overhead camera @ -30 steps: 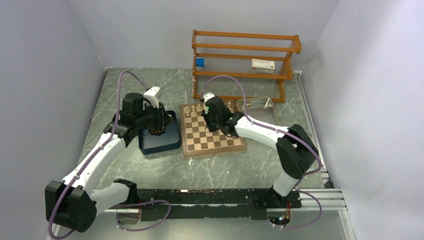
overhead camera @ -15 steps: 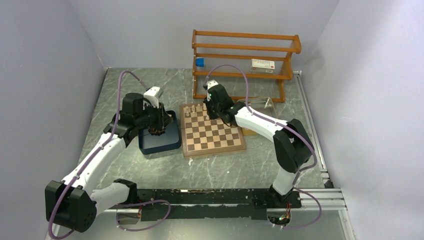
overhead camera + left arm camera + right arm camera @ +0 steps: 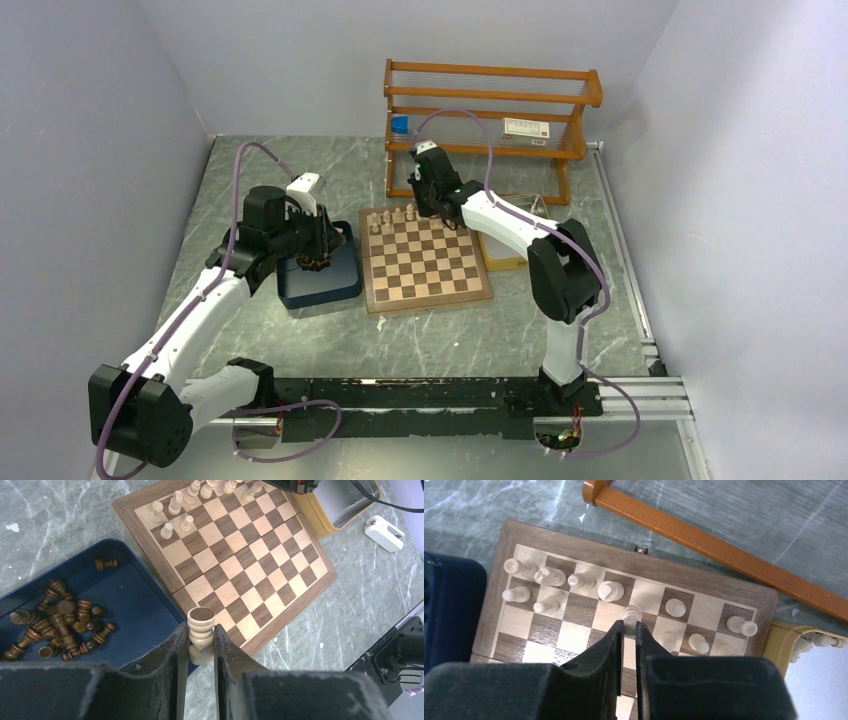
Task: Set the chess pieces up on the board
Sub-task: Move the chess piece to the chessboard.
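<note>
Only left wrist shows cream piece (image 3: 201, 626) pinched (overhead hidden)

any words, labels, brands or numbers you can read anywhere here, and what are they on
No text can be read in any view.
white box on the rack: has a printed label, too small and blurred to read.
board: no letters or numbers show on its border.

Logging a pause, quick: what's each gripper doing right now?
Left gripper: closed on a dark-topped cream piece.
Right gripper: closed on a pale piece over the board.
</note>
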Robot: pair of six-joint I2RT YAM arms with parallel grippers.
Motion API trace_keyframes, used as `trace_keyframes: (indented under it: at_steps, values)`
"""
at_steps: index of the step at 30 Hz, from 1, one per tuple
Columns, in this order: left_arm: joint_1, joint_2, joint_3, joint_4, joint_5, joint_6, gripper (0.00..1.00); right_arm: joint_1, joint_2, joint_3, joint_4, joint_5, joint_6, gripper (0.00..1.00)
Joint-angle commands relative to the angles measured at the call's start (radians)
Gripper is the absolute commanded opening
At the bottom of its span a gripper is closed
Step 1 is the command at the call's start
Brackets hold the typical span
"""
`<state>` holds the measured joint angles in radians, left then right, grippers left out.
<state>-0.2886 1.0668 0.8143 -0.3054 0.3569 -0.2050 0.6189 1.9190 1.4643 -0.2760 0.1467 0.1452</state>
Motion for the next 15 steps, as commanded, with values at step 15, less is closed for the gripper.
trace_keyframes:
  at_steps: [15]
  values:
    - [0.009,-0.03,-0.002,0.002,-0.015,0.014,0.25,-0.022,0.133,0.119,-0.056,0.019,-0.012,0.07]
